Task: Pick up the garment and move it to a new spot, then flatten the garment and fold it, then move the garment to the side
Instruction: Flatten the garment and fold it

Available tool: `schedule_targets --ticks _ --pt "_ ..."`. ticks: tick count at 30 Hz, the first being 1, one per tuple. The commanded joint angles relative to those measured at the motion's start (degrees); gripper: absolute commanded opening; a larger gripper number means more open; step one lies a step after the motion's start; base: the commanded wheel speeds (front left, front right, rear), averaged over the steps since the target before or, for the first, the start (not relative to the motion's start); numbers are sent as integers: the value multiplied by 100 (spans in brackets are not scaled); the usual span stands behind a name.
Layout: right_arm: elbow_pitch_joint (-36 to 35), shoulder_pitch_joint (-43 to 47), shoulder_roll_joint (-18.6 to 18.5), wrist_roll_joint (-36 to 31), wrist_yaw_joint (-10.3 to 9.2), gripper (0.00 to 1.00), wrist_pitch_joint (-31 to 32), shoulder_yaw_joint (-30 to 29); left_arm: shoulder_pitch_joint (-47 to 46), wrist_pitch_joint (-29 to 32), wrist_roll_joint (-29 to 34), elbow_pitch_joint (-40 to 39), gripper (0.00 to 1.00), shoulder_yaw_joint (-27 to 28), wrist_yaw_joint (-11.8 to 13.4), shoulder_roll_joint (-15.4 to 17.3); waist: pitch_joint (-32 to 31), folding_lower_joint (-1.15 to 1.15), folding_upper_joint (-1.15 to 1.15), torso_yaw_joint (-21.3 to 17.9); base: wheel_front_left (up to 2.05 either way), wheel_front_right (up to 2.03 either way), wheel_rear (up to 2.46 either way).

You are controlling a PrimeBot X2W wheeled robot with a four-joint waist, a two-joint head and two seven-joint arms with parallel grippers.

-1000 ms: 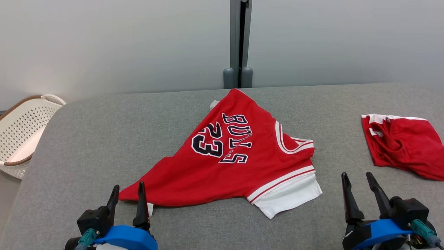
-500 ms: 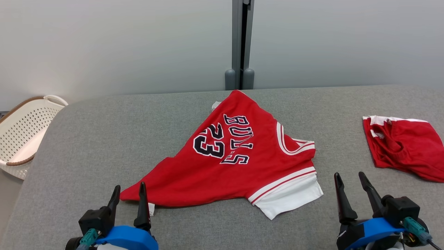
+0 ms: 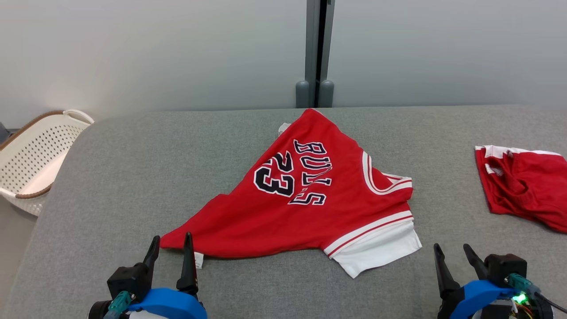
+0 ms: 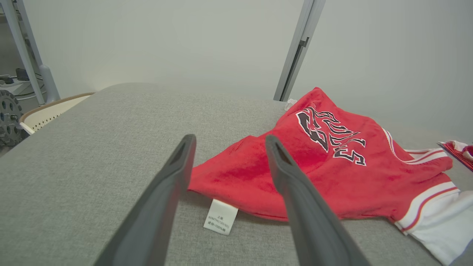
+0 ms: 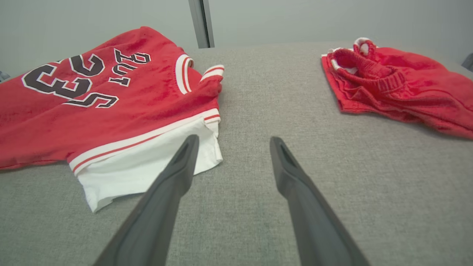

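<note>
Bulls jersey (image 3: 305, 199) sits rumpled mid grey table (image 3: 110, 177); left gripper (image 3: 172, 238) and right gripper (image 3: 451, 247) both gape, empty. Guessing flattening's up: grab hem corner (image 3: 167, 242) at left's 12 o'clock, white sleeve (image 3: 376, 252) at right's 10.

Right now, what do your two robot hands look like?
Both have two long, dark grey pointed fingers on black blocks above a bright blue ring. The left gripper carries a teal plug. The right gripper has one too, plus a thin black cable and a small glowing green light.
</note>
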Motion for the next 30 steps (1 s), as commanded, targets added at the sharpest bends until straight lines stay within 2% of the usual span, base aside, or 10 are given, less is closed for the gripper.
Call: schedule_targets --ticks 1,15,16,17,19,20,21,25,30 --pt "142 -173 -2 -99 3 100 42 -53 -43 -27 14 -10 100 -12 -22 -6 80 0 0 73 0 0 0" --pt "1995 -1435 -4 -637 3 100 320 -487 -275 -26 37 -113 100 6 -11 -12 694 0 0 527 0 0 0" --pt "2109 -1505 -5 -601 3 88 309 -473 -279 -26 38 -111 100 13 -11 -13 702 0 0 538 0 0 0" --pt "2222 -1558 -3 -540 3 55 290 -433 -286 -27 39 -111 100 21 -9 -14 706 0 0 544 0 0 0" --pt "2375 -1602 5 -498 3 27 210 -374 -287 -26 35 -118 100 45 0 -16 700 0 0 536 0 0 0" --pt "2413 -1615 1 -507 3 3 142 -379 -276 -26 31 -119 100 56 4 -16 691 0 0 525 0 0 0" --pt "2433 -1627 0 -448 3 0 69 -391 -265 -26 27 -124 100 66 3 -16 682 0 0 511 0 0 0" --pt "2331 -1543 -8 -308 2 0 -217 -449 -196 -2 -56 -37 100 47 -53 -24 625 0 0 399 0 0 0" --pt "1808 -1235 -8 -257 2 0 -394 -628 -122 315 -239 131 100 5 -108 -50 564 0 0 247 0 0 0"
